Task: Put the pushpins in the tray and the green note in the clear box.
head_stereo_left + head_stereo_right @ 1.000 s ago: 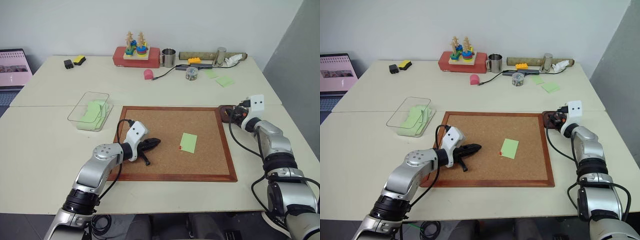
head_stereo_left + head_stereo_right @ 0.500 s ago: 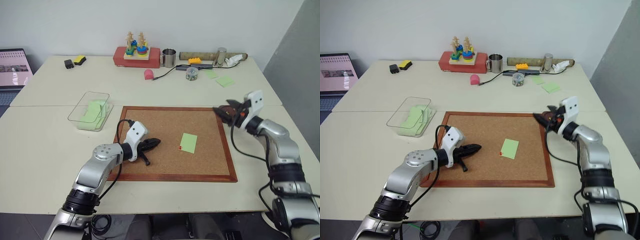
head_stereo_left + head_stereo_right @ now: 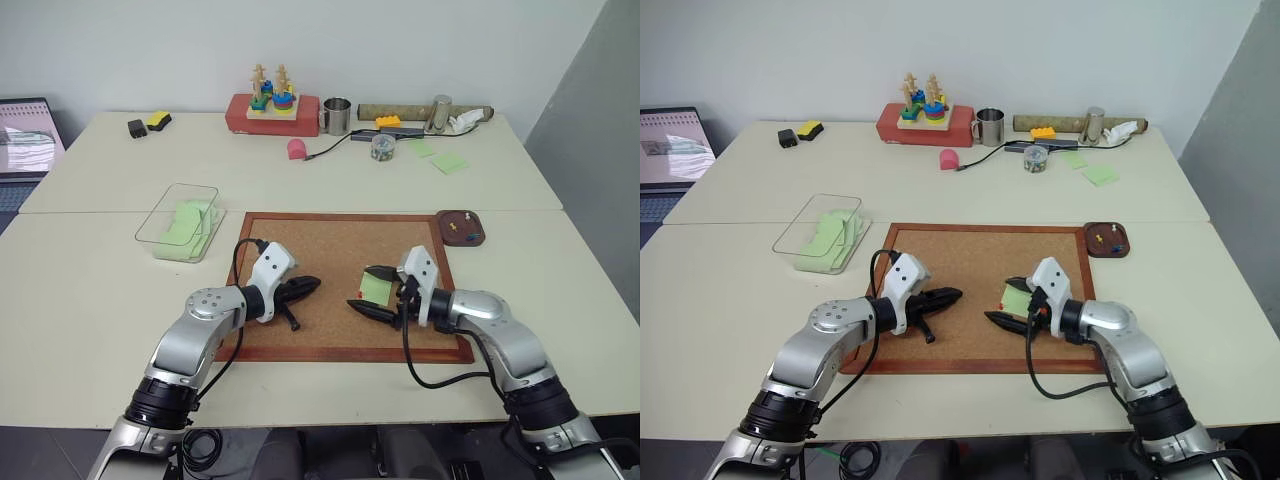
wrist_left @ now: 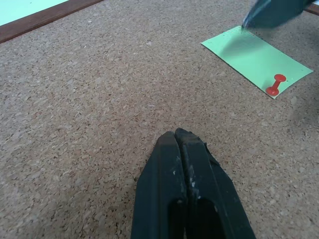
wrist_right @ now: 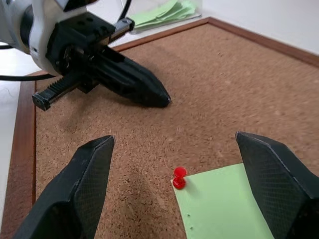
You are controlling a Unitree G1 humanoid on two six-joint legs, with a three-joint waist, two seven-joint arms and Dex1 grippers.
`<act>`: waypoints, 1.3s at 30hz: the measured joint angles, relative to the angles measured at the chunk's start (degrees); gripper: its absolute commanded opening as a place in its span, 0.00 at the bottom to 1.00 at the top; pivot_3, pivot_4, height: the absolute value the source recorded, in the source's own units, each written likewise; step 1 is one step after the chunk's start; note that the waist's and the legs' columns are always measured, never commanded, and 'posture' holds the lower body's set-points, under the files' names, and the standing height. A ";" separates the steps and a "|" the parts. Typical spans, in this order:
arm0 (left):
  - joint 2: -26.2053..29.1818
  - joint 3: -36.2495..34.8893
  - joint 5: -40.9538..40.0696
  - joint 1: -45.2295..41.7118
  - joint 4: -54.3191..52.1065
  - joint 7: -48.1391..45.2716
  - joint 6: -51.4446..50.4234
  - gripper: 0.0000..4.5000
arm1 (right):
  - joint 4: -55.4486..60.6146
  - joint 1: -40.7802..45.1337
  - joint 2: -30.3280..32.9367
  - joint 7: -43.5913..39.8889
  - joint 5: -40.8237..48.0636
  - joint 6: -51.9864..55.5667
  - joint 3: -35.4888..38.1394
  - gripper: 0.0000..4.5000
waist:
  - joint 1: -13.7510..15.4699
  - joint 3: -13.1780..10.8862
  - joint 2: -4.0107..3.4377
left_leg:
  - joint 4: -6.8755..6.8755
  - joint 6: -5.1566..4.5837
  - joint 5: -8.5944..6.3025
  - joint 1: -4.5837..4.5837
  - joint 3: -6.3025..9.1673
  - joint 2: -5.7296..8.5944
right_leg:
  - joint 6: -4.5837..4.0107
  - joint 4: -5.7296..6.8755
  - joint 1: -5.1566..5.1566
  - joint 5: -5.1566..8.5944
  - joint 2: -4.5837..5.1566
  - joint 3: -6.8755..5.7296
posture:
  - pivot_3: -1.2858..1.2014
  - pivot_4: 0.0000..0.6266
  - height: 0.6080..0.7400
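We record the tabletop [image 3: 90, 290] carrying a framed cork board [image 3: 330, 255] at its centre, a clear box [image 3: 180, 222] at about ten o'clock from the board already holding like green notes, and the tray [image 3: 463, 227] just off the board's two o'clock corner, with small pins visible inside it. On the board, right of centre, lies the green note [image 3: 377, 288], flat, pinned at its near-left corner by a red pushpin [image 5: 179, 178]. The right end effector [image 3: 372, 292] stands released, jaws spread wide, its fingers straddling that pinned corner from the three o'clock side and pointing toward nine o'clock. In its wrist view the pin sits between the two fingers and slightly ahead of them, apart from both. The left end effector [image 3: 303, 285] is clenched on nothing, resting low over the board at nine o'clock from the note, well apart from it, its tip aimed at three o'clock. We judge the right arm plainly nearer, and the pin removal the step in hand; the pin's shaft appears tilted, so we would expect closure on the head to need careful centring.
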State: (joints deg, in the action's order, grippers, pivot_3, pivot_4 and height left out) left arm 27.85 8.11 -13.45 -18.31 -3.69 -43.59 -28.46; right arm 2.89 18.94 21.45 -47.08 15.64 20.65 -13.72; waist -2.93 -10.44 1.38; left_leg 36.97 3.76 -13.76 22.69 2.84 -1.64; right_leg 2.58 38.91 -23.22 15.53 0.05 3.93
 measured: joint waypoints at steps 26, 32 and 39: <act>0.16 -0.14 -0.03 0.86 -1.15 0.47 -0.35 0.00 | -5.63 1.73 -1.49 -0.87 -3.71 -5.24 -1.08 0.01 | -0.01 0.00 0.00 | -0.01 0.00 0.00 -0.01 0.01 0.00 | 0.00 0.01 0.00 0.00 0.00 0.00 | 0.52 0.24 1.00; 0.16 -0.14 -0.03 0.84 -1.15 0.46 -0.35 0.00 | -5.45 1.72 -1.36 -1.16 -3.72 -5.23 -1.01 0.01 | 0.00 0.00 0.00 | -0.01 0.00 0.00 0.00 0.01 0.00 | 0.00 0.01 0.00 0.00 0.00 -0.01 | 0.52 0.24 1.00; 0.10 -0.14 -0.04 0.71 -1.03 0.50 -0.33 0.00 | -0.62 2.97 -1.24 -0.36 -0.82 -2.54 2.01 0.01 | -0.03 -0.01 0.00 | -0.01 0.00 0.00 0.01 0.01 0.00 | 0.00 0.01 -0.03 0.00 0.00 0.00 | 0.52 0.24 1.00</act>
State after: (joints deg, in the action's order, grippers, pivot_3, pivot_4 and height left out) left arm 27.95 7.97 -13.48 -17.59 -4.73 -43.09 -28.79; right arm 2.28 21.91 20.22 -47.44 14.82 18.11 -11.71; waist -2.96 -10.45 1.37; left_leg 36.96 3.76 -13.76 22.71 2.86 -1.65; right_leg 2.58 38.92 -23.24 15.53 0.05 3.93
